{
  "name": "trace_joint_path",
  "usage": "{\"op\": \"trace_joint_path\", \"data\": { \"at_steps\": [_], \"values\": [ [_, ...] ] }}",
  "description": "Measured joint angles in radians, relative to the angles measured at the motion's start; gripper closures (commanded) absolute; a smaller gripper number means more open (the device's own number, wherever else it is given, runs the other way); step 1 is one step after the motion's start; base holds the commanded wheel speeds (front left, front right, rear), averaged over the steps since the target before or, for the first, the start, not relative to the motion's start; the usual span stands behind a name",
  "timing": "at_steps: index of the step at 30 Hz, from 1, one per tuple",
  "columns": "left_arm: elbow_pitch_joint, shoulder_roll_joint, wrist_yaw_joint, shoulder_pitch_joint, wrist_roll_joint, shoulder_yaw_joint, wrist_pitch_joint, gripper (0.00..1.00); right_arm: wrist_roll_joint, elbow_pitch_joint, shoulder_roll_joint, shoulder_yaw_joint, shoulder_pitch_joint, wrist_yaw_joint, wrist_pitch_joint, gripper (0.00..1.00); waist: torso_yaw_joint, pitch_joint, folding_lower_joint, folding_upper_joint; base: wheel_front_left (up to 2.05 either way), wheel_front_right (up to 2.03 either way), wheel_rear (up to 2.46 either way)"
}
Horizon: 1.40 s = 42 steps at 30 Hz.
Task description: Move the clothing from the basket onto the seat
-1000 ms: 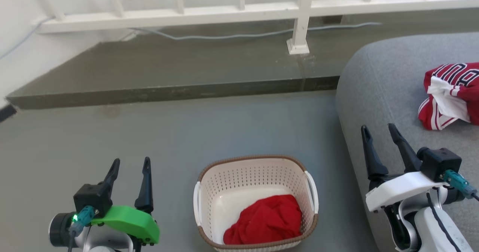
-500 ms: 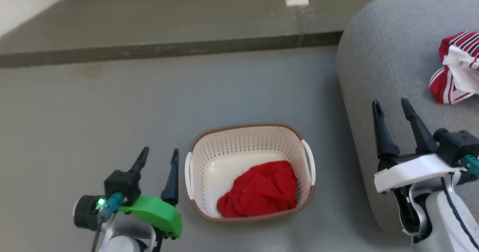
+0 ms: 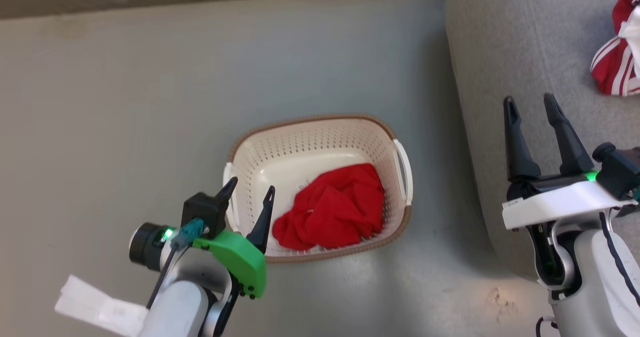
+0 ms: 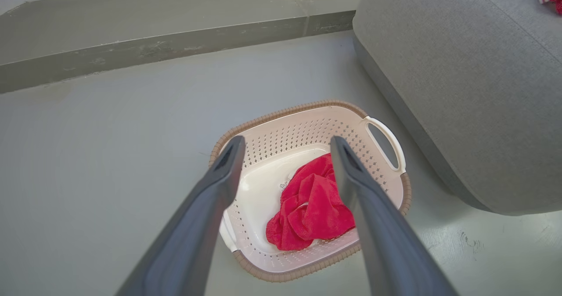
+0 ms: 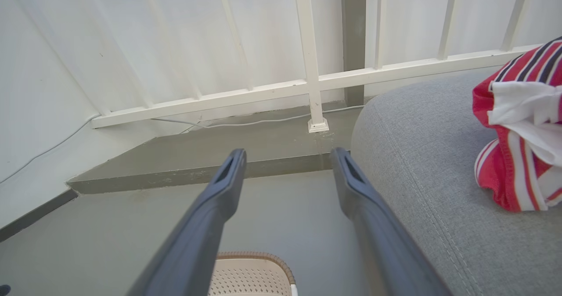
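The cream basket (image 3: 320, 132) with a brown rim stands on the floor, and crumpled red clothing (image 3: 332, 209) lies in its near right part. In the left wrist view the basket (image 4: 307, 120) and the red clothing (image 4: 314, 206) lie ahead between the fingers. My left gripper (image 3: 247, 191) hovers open over the basket's near left corner, empty. My right gripper (image 3: 530, 104) stands open and empty over the edge of the grey seat (image 3: 505, 42). A red, white-striped garment (image 3: 617, 62) lies on the seat, also seen as the striped garment (image 5: 518, 124) on the seat (image 5: 421, 155).
A raised concrete step (image 4: 153, 45) runs along the far side of the grey floor (image 3: 125, 102). Behind it stands a white railing (image 5: 307, 83) with a cable (image 5: 246, 122) at its foot. A white tag (image 3: 97, 309) hangs by my left arm.
The head camera has tilted down, so the scene shifted up the picture. My left gripper moved right and forward to the basket's near left corner. Both grippers stayed open.
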Motion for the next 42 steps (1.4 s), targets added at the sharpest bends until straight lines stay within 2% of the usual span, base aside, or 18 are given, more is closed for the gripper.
{"op": "trace_joint_path", "data": {
  "at_steps": [10, 16, 24, 42],
  "values": [
    [0.111, -0.006, -0.052, -0.12, 0.0, -0.02, 0.062, 0.0, 0.01, -0.032, 0.02, 0.02, -0.067, 0.014, -0.01, 0.0, -0.048, 0.14, 0.0, 0.0, 0.0, 0.0, 0.0],
    [0.186, -0.01, -0.067, -0.209, -0.006, -0.014, 0.092, 0.0, 0.02, -0.044, 0.029, 0.039, -0.121, 0.026, -0.026, 0.0, -0.082, 0.225, 0.0001, 0.0, 0.0, 0.0, 0.0],
    [0.284, -0.01, -0.096, -0.345, 0.037, -0.037, 0.128, 0.0, 0.043, -0.031, 0.049, 0.062, -0.188, 0.032, -0.055, 0.0, -0.133, 0.333, 0.0002, -0.0001, 0.0, 0.0, 0.0],
    [0.512, -0.002, -0.135, -0.462, 0.043, -0.064, 0.184, 0.0, 0.084, 0.037, 0.066, 0.126, -0.248, 0.045, -0.085, 0.0, -0.275, 0.457, 0.0001, 0.0, 0.0, 0.0, 0.0]
  ]
}}
